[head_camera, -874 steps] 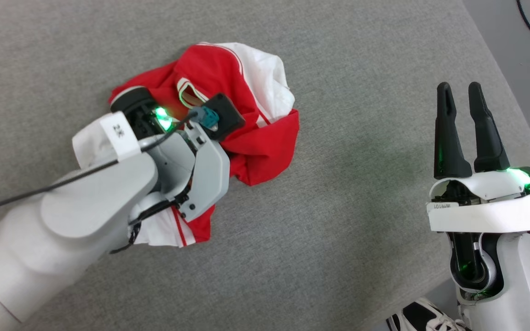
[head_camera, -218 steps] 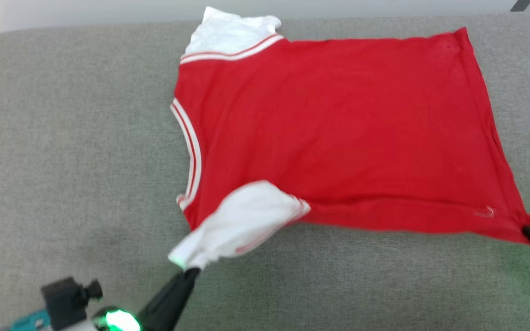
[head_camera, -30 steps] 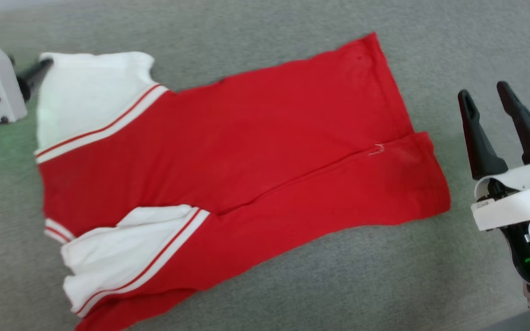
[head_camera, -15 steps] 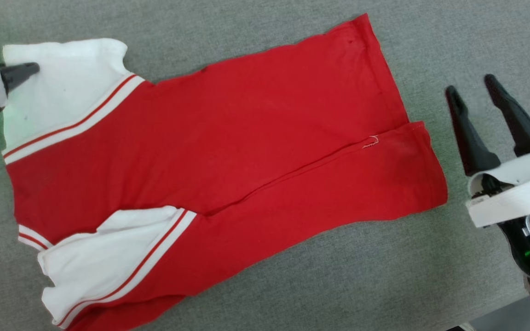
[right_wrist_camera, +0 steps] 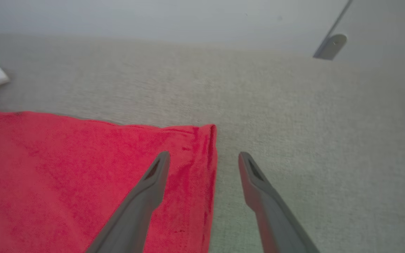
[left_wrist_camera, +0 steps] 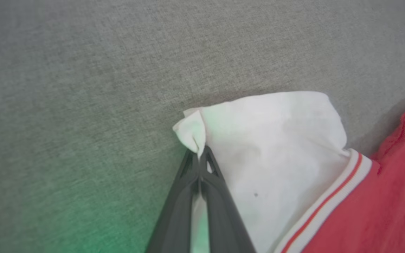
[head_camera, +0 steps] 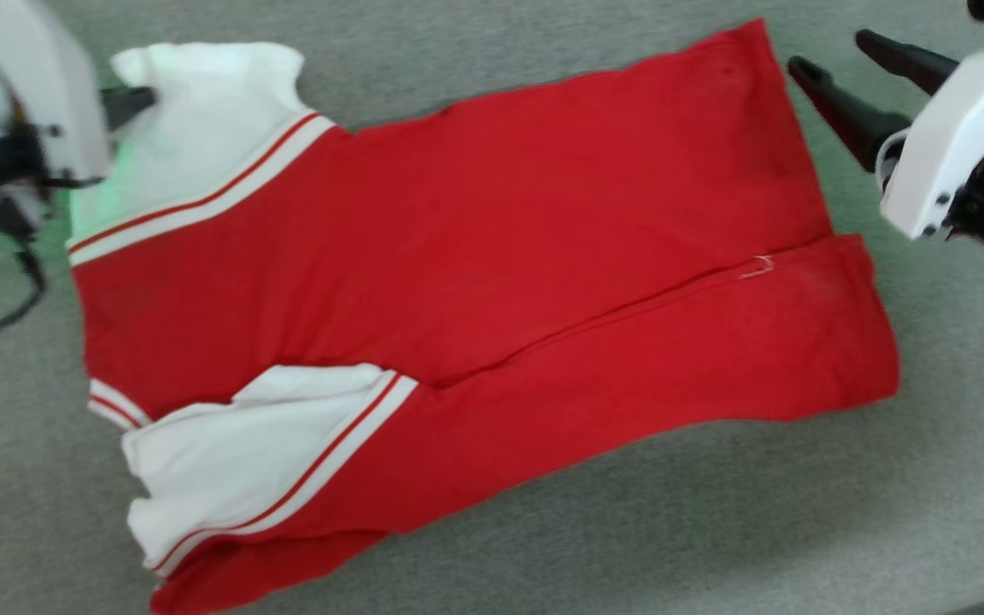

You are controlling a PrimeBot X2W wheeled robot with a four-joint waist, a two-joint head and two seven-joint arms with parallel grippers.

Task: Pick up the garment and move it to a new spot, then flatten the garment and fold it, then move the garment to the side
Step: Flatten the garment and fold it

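The garment [head_camera: 475,256] lay spread across the grey table [head_camera: 714,530], its near side folded over. The left gripper [left_wrist_camera: 199,154] had its fingers pinched together on the far-left white sleeve's edge. The right gripper [right_wrist_camera: 204,158] held its fingers wide apart, one over the far-right hem corner, the other over bare table.

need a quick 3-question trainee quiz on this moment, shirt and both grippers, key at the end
1. True or false: the right gripper is open and holds nothing.
2. What does the left gripper pinch? A) the red hem B) a white sleeve corner of the shirt C) nothing
3. How many white sleeves does the head view show?
Key: 1 true; 2 B; 3 two.
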